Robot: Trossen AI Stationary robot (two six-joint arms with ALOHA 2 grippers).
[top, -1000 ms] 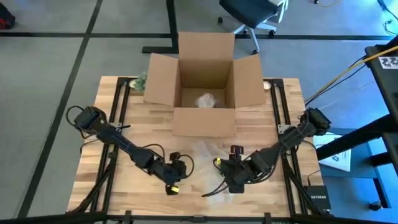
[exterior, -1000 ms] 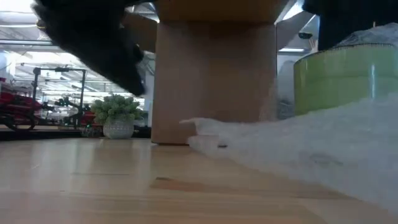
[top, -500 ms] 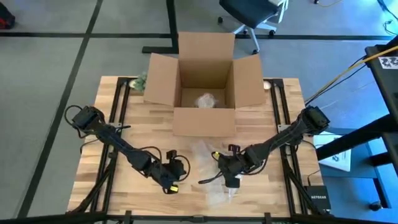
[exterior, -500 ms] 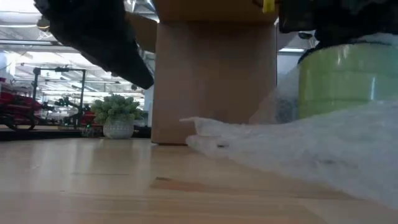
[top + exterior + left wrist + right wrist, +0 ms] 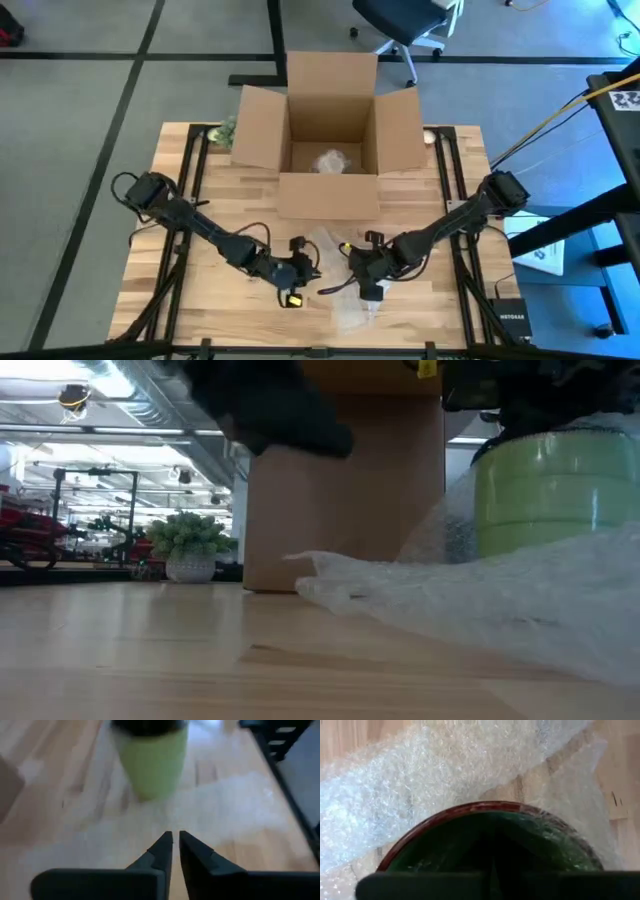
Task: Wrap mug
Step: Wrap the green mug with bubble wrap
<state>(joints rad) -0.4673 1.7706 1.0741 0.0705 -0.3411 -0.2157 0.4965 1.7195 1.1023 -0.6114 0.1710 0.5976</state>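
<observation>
So at the near edge of the wooden bench [image 5: 210, 215], the green mug [image 5: 555, 490] stands upright on a sheet of bubble wrap [image 5: 500, 610], which bunches up around its base. The right claw [image 5: 368, 275] is directly over the mug's open mouth, with the reddish rim filling its wrist view; can't tell how its fingers stand. The left claw [image 5: 174, 845] sits just beside the mug, low over the wrap, fingers pretty much pinched together on nothing. Farther back there's an open cardboard box [image 5: 330, 135] with a wrapped bundle [image 5: 331, 160] inside.
</observation>
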